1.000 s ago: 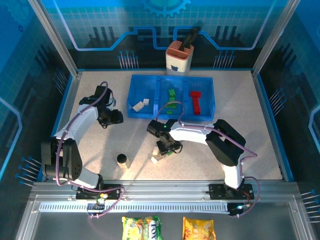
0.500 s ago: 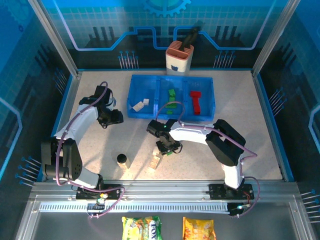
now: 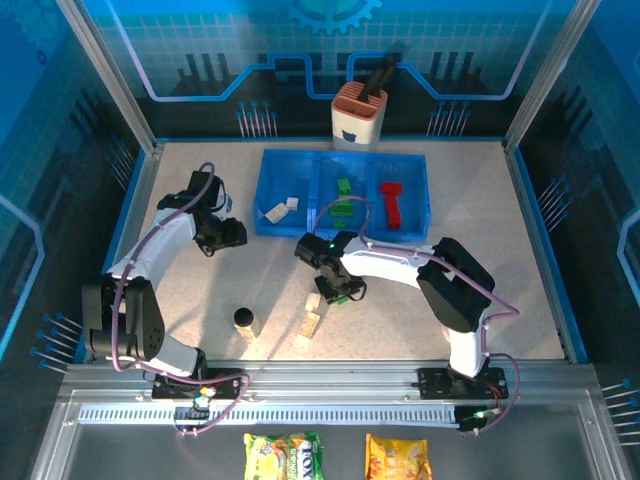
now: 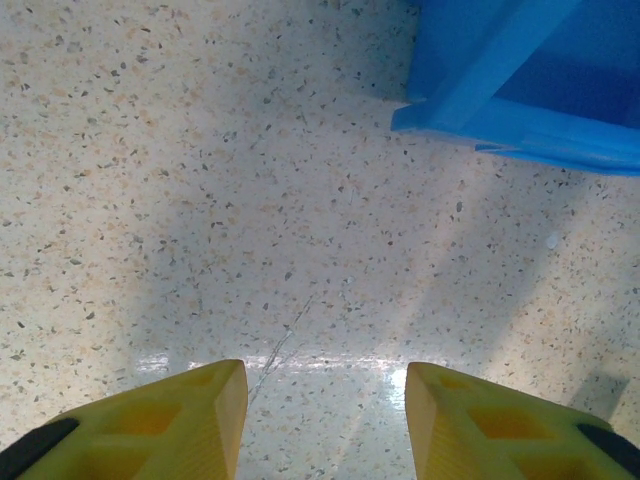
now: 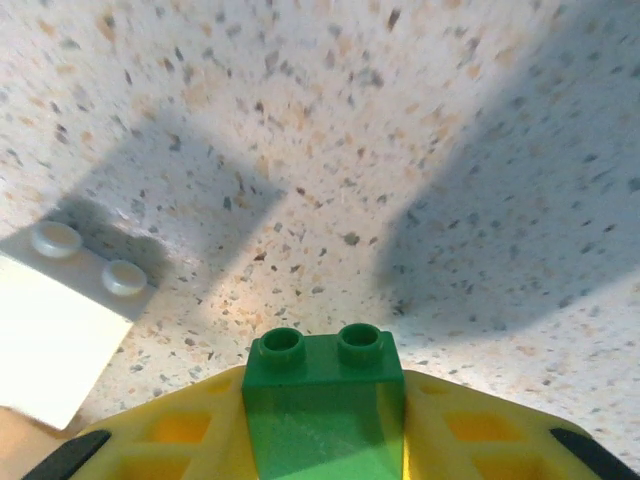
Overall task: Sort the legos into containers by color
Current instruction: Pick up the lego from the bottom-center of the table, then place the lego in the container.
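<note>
My right gripper [image 5: 323, 387] is shut on a small green lego [image 5: 322, 425], two studs pointing away, held just over the speckled table. From above, this gripper [image 3: 336, 287] sits in front of the blue containers [image 3: 268, 158]. Their left section holds white legos [image 3: 280, 208], the middle green ones [image 3: 343, 196], the right red ones [image 3: 390, 203]. Two white legos [image 3: 312, 311] lie on the table beside the right gripper; one shows as a white lego [image 5: 58, 335] at the left of the right wrist view. My left gripper [image 4: 325, 400] stands open over bare table, left of the tray corner [image 4: 500, 95].
A small black cylinder [image 3: 243, 318] stands on the table near the front left. An orange-and-white cup holder [image 3: 358, 113] stands behind the tray. Snack packets [image 3: 285, 455] lie below the front rail. Walls close in on the table at left and right.
My right gripper has closed on the green lego and shifted slightly toward the tray, uncovering a white lego beside it. The left arm has not moved.
</note>
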Controlling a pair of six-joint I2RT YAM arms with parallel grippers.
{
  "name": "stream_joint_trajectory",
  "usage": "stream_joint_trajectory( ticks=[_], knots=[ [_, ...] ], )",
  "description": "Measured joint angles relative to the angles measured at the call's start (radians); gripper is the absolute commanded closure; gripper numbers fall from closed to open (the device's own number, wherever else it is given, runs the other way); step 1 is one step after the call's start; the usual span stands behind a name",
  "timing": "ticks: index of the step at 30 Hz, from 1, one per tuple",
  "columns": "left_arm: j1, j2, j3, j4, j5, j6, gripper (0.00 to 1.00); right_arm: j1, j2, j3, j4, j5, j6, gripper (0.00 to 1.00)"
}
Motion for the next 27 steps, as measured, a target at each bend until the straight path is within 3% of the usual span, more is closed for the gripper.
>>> stream_joint_trajectory(
  ticks=[16,27],
  knots=[
    [0.001,-0.017,-0.006,0.005,0.007,0.0,0.54,-0.164,0.002,0.279,-0.09,0.003,-0.113,0.63],
    [0.007,-0.017,-0.006,0.008,0.015,0.018,0.53,-0.269,0.088,0.459,-0.129,0.002,-0.164,0.63]
  ],
)
